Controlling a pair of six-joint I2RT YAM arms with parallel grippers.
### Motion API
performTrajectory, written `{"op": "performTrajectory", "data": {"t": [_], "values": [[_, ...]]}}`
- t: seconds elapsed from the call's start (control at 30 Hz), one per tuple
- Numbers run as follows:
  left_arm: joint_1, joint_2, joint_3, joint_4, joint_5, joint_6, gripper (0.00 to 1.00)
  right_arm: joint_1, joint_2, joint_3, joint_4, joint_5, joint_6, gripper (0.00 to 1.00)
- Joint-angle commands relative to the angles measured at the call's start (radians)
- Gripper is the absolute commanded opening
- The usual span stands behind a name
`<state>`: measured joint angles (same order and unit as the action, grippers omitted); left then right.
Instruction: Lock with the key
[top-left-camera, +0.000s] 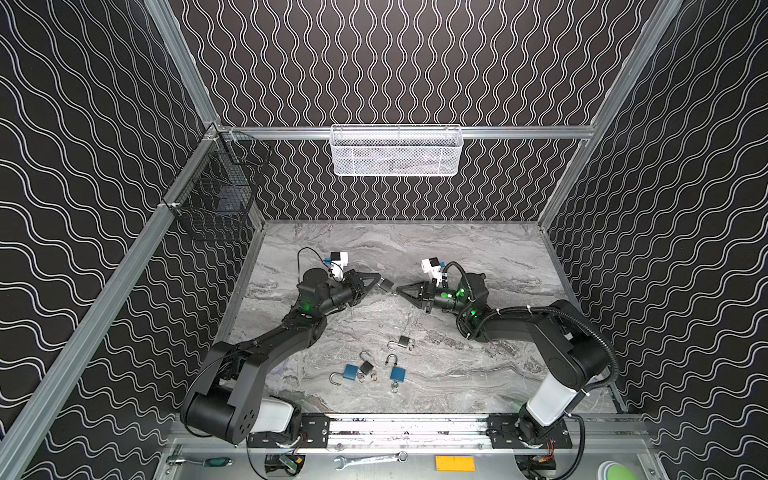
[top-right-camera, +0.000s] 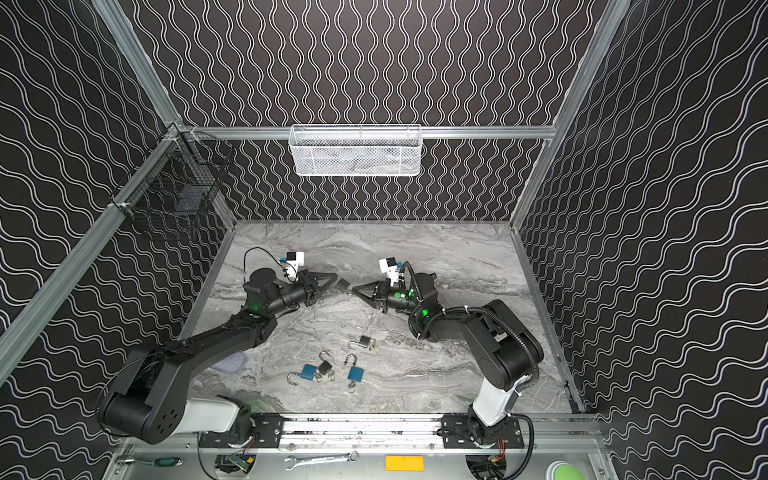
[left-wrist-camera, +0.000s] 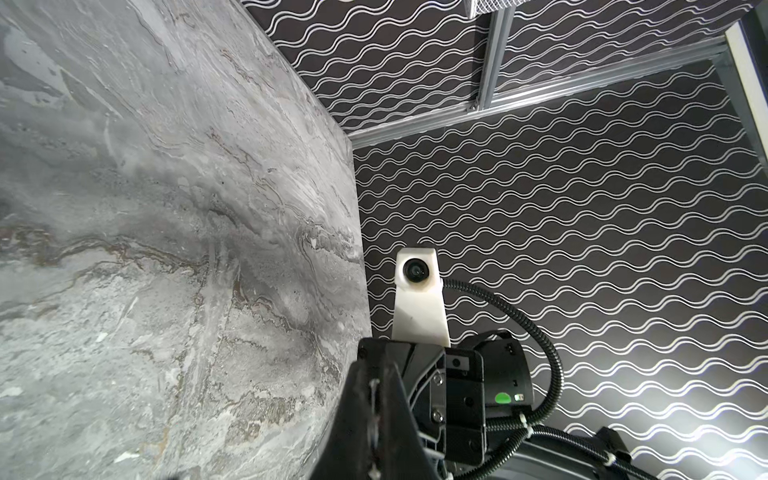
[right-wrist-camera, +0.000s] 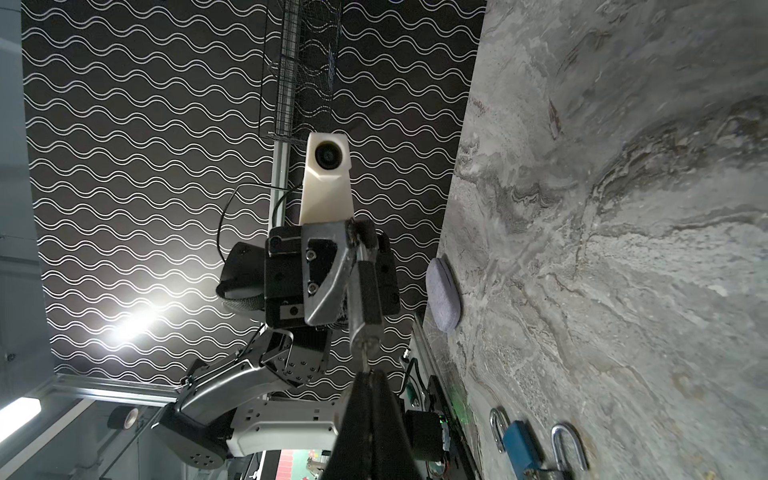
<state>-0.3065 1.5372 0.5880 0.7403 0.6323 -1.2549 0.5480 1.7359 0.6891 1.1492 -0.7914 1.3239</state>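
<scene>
A small dark padlock (top-left-camera: 386, 285) (top-right-camera: 342, 285) hangs above the middle of the marble table (top-left-camera: 478, 257). My left gripper (top-left-camera: 377, 283) (top-right-camera: 333, 283) is shut on its shackle end. In the right wrist view the padlock body (right-wrist-camera: 368, 291) stands on end, with the key (right-wrist-camera: 365, 351) sticking out of its lower face. My right gripper (right-wrist-camera: 370, 374) (top-left-camera: 400, 291) is shut on the key's bow, opposite the left one. In the left wrist view my left gripper (left-wrist-camera: 374, 365) shows as a shut black wedge that hides the padlock.
Several open padlocks lie near the front: a grey one (top-left-camera: 404, 342), a black one (top-left-camera: 366, 367) and two blue ones (top-left-camera: 351, 372) (top-left-camera: 397, 373). A grey pad (top-right-camera: 230, 363) lies under the left arm. A white basket (top-left-camera: 396, 151) and a black wire basket (top-left-camera: 216, 195) hang on the walls.
</scene>
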Motion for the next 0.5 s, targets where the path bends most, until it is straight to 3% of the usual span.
{"op": "performTrajectory", "data": {"t": [0.0, 0.47], "values": [[0.038, -0.008, -0.005, 0.075, 0.004, -0.014, 0.0, -0.003, -0.009, -0.014, -0.007, -0.008, -0.015, 0.0], [0.139, -0.081, 0.055, -0.184, 0.111, 0.134, 0.0, -0.019, -0.041, -0.01, -0.107, -0.023, -0.088, 0.0]]}}
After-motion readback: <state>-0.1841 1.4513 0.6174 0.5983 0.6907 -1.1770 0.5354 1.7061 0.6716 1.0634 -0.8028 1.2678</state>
